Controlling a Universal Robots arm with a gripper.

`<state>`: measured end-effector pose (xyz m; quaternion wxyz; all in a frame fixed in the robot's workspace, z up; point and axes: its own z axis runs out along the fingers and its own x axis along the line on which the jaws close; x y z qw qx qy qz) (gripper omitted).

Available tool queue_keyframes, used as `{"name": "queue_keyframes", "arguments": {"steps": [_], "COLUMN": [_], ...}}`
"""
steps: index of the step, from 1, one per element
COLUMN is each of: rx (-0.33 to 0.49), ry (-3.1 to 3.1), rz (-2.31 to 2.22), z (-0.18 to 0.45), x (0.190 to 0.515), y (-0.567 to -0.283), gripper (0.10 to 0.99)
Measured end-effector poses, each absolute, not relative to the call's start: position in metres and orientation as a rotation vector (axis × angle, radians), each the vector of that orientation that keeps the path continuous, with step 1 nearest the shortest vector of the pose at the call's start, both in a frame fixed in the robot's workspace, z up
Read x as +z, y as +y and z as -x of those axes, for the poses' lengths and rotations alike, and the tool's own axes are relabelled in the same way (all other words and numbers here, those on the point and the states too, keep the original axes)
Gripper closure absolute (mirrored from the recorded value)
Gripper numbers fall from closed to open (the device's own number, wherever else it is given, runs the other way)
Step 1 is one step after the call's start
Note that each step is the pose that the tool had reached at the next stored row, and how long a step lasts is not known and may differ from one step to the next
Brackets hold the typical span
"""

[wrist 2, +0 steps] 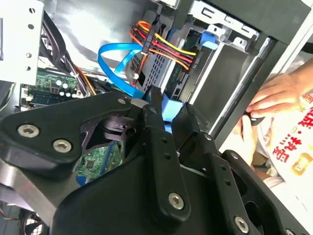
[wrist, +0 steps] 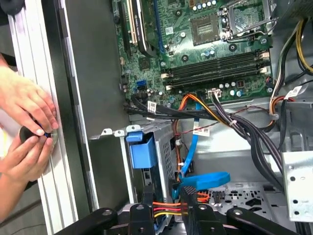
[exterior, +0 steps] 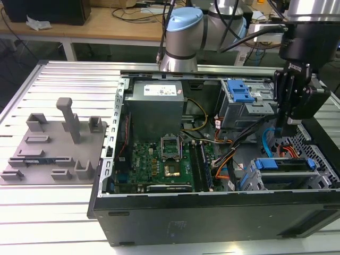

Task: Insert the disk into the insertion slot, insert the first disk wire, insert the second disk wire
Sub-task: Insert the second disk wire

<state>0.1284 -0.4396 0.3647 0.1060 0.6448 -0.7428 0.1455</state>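
Black gripper (wrist: 167,198) sits closest to the lens in both wrist views, its jaws set a little apart, and I cannot tell whether they pinch anything. A bundle of red, yellow and orange wires (wrist: 168,209) crosses the gap between them, and a loop of flat bright blue cable (wrist: 205,178) lies just beside it.

The main risk, in my judgement, is snagging. If the jaws travel with those wires across the gap, they could drag the bundle or kink the blue cable and seat a plug crooked. A second risk is a person's hands (wrist: 27,122) at the rim of the open black computer case (exterior: 212,212), near the arm's working space. A sideways swing could meet them.

The flat silver disk in its bright blue plastic carrier (exterior: 281,164) lies in the low grey perforated sheet-metal insertion slot (exterior: 319,159), at the exterior view's right of the case. It looks seated, so that step appears done. In the exterior view the jaws hang above the disk, clear of it and not touching.
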Motion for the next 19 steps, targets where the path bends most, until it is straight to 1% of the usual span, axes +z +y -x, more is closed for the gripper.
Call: {"name": "queue_keyframes", "arguments": {"steps": [4,9,15,19], "rx": [0.421,0.378,0.387,0.407], "ry": [-2.221,-2.199,-2.163,-2.135], "rz": [-1.85,-1.832,-1.877,-1.892], "z": [-0.128,-0.129,-0.129,-0.129], "x": [0.361,0.356,0.356,0.356], "y": [-0.439,-0.436,-0.432,-0.428], "gripper": [0.725,0.725,0.725,0.725]}}
